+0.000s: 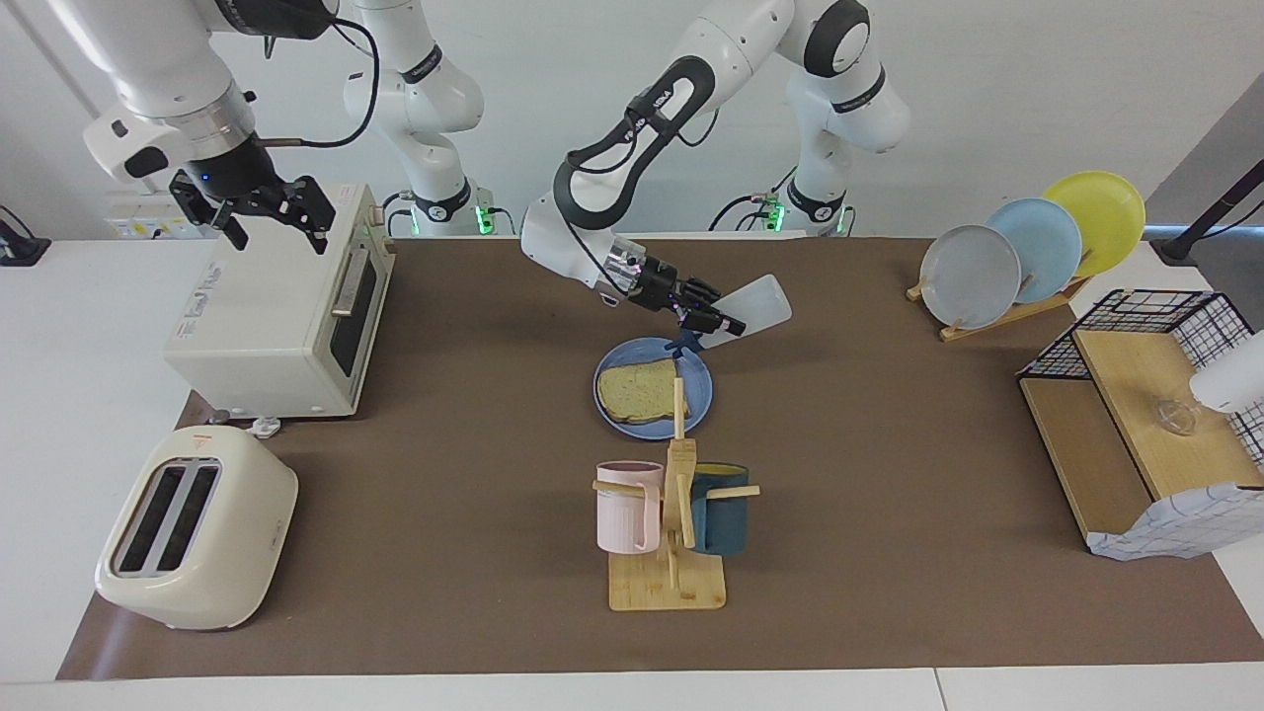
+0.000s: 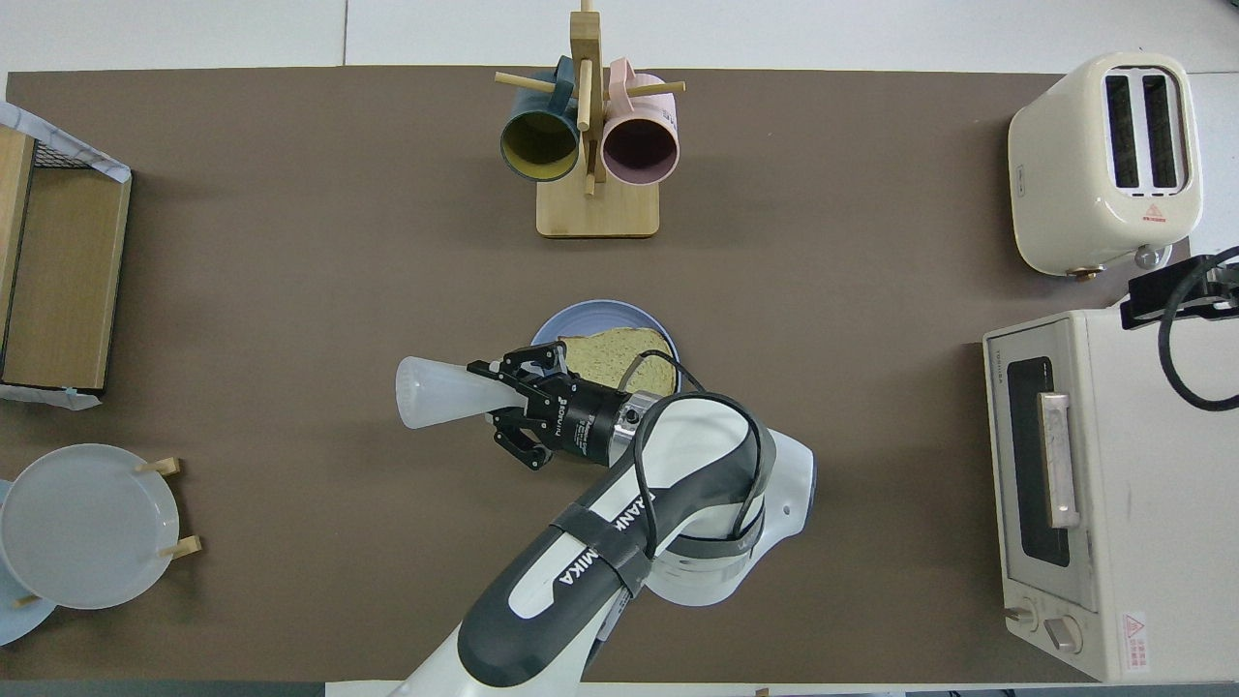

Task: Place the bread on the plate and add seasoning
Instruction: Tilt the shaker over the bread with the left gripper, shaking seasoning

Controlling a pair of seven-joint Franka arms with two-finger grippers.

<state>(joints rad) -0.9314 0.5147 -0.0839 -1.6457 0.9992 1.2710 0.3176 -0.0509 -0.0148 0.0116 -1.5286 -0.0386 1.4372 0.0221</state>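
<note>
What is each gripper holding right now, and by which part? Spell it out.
The left gripper is shut on the seasoning bottle, gripping its neck just above the dark cap, with the bottle tipped cap-down over the plate. The right gripper holds nothing, open above the toaster oven.

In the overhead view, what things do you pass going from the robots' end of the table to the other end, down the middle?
Left gripper holding the whitish plastic bottle → round blue plate with the tan bread slice → wooden mug stand.

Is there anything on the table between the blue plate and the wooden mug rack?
No. In the overhead view, only bare brown mat separates the plate from the mug rack.
</note>
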